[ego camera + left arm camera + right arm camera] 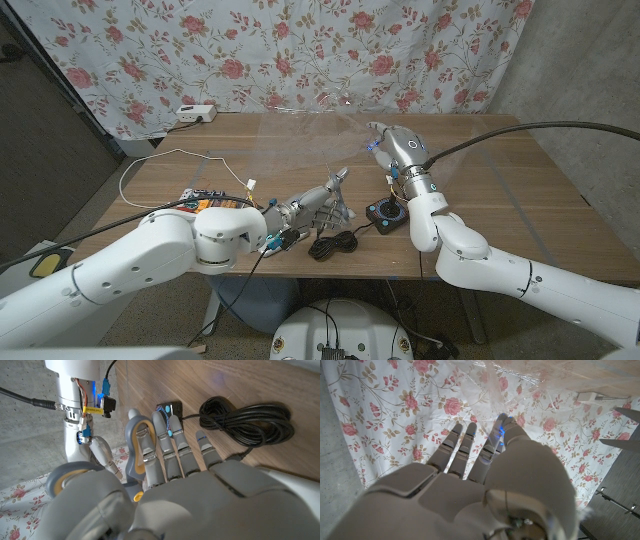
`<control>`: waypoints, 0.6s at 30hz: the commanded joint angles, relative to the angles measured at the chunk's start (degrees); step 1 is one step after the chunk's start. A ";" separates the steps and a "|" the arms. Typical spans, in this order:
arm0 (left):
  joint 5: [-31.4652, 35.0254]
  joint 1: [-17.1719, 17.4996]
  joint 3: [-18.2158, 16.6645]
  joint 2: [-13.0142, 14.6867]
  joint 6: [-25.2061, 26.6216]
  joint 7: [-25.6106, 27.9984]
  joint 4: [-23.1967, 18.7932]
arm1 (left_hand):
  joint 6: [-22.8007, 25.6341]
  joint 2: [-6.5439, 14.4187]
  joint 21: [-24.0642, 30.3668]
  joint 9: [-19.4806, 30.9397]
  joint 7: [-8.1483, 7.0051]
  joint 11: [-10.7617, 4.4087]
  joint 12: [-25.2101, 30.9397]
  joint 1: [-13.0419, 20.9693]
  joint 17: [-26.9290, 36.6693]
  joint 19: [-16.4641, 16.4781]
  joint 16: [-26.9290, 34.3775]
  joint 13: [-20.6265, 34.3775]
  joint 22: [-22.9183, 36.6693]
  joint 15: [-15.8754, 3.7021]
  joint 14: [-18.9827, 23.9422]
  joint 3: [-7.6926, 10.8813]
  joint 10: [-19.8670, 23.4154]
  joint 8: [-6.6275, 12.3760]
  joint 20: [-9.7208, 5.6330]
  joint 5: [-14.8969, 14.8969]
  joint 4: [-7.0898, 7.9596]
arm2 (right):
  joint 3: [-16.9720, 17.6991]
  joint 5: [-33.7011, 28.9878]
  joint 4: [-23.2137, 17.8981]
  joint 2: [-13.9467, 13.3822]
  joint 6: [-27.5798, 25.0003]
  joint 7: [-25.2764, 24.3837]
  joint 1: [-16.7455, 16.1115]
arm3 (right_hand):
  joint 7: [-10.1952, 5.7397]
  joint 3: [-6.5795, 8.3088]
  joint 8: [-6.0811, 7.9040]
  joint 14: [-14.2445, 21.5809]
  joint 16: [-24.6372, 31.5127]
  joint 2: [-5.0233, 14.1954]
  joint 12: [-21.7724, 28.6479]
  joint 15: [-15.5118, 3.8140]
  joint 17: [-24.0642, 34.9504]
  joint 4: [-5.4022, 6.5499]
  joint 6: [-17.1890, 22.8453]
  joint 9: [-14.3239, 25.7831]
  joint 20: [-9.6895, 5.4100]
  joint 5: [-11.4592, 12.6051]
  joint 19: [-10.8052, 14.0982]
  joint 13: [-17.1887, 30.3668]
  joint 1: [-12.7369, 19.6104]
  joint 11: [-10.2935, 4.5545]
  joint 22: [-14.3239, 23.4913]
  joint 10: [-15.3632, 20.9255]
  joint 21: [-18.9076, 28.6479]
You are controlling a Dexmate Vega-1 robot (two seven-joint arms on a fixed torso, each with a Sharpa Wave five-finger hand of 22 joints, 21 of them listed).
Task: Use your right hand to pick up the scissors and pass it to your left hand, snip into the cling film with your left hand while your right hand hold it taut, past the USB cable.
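From the head view, the left hand (305,210) grips one pair of scissors (335,185), blades pointing at the single film (300,130) that the raised right hand (392,145) pinches; one coiled cable (335,243) lies just beside the left hand. At the left wrist, fingers (150,450) curl through the grey handle (134,445). At the right wrist, fingertips (502,427) pinch the film (492,390).

We see a brown wood-grain worktop (500,190) under a white curtain (250,50) patterned with pink roses and green leaves. Our arms are white, our hands grey (310,208) (395,145). The coiled cable (335,243) is black, the scissors' handles (137,447) grey, the film (300,135) clear.
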 commanded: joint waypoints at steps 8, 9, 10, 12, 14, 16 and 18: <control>0.79 1.06 -2.33 0.65 -1.36 0.53 0.47 | -0.39 0.25 -0.03 0.11 1.11 -0.42 0.24 0.09 -0.06 0.19 0.18 0.22 0.14 0.23 -0.01 -0.39 0.13 -0.26 0.16 -0.16 -0.10 | -0.33 -0.55 -0.21 0.16 -0.50 0.13 -0.01 | 0.29 -0.05 -0.27 -0.13 0.26 -0.04 0.37 -10.06 0.34 0.08 0.26 0.33 0.18 0.24 0.47 0.09 0.67 -0.13 0.25 -0.26 -0.17; 0.82 1.15 -2.35 0.63 -1.44 0.52 0.49 | -0.44 0.25 -0.03 0.15 1.16 -0.37 0.22 0.08 -0.06 0.18 0.19 0.19 0.14 0.22 0.00 -0.40 0.12 -0.28 0.16 -0.16 -0.10 | -0.35 -0.54 -0.23 0.13 -0.48 0.19 0.01 | 0.31 -0.06 -0.27 -0.13 0.27 -0.04 0.37 -10.06 0.35 0.08 0.29 0.33 0.19 0.24 0.47 0.09 0.67 -0.13 0.25 -0.26 -0.17; 0.72 1.18 -2.38 0.64 -1.43 0.44 0.51 | -0.50 0.25 -0.03 0.18 1.19 -0.34 0.19 0.08 -0.06 0.18 0.20 0.11 0.14 0.27 0.02 -0.40 0.16 -0.30 0.16 -0.16 -0.09 | -0.35 -0.55 -0.22 0.14 -0.49 0.19 0.01 | 0.29 -0.06 -0.27 -0.13 0.27 -0.04 0.37 -10.06 0.35 0.08 0.30 0.33 0.19 0.24 0.45 0.09 0.67 -0.13 0.25 -0.26 -0.17; 0.91 1.23 -2.35 0.74 -1.51 0.23 0.46 | -0.50 0.24 -0.03 0.21 1.16 -0.34 0.22 0.08 -0.06 0.18 0.19 0.16 0.14 0.24 0.00 -0.41 0.13 -0.31 0.15 -0.16 -0.09 | -0.38 -0.60 -0.21 0.15 -0.56 0.23 0.04 | 0.29 -0.07 -0.28 -0.13 0.28 -0.04 0.36 -10.06 0.35 0.09 0.30 0.34 0.17 0.24 0.43 0.08 0.68 -0.13 0.25 -0.26 -0.19; 1.31 1.68 -3.02 0.89 -2.20 0.78 0.49 | -0.48 0.24 -0.03 0.23 1.14 -0.34 0.22 0.08 -0.06 0.19 0.21 0.16 0.14 0.18 0.04 -0.41 0.12 -0.31 0.15 -0.16 -0.09 | -0.38 -0.60 -0.21 0.14 -0.56 0.24 0.05 | 0.26 -0.08 -0.32 -0.12 0.28 -0.03 0.36 -10.07 0.36 0.09 0.24 0.34 0.20 0.24 0.43 0.07 0.68 -0.12 0.25 -0.25 -0.19; 1.71 2.48 -4.31 1.17 -3.07 2.03 0.38 | -0.55 0.24 -0.02 0.22 1.11 -0.32 0.22 0.06 -0.06 0.19 0.18 0.14 0.14 0.18 -0.01 -0.42 0.12 -0.39 0.15 -0.16 -0.08 | -0.41 -0.60 -0.26 0.13 -0.64 0.34 0.06 | 0.28 -0.09 -0.33 -0.12 0.29 -0.03 0.37 -10.06 0.36 0.09 0.26 0.34 0.20 0.25 0.42 0.08 0.68 -0.12 0.25 -0.24 -0.19; 1.99 3.04 -5.29 1.49 -3.59 2.79 0.16 | -0.52 0.24 -0.02 0.27 1.23 -0.32 0.20 0.04 -0.07 0.21 0.20 0.09 0.14 0.21 0.04 -0.42 0.12 -0.39 0.15 -0.16 -0.07 | -0.45 -0.66 -0.26 0.10 -0.66 0.37 0.07 | 0.25 -0.10 -0.35 -0.13 0.29 -0.04 0.38 -10.07 0.37 0.08 0.25 0.34 0.19 0.25 0.41 0.09 0.70 -0.12 0.25 -0.22 -0.19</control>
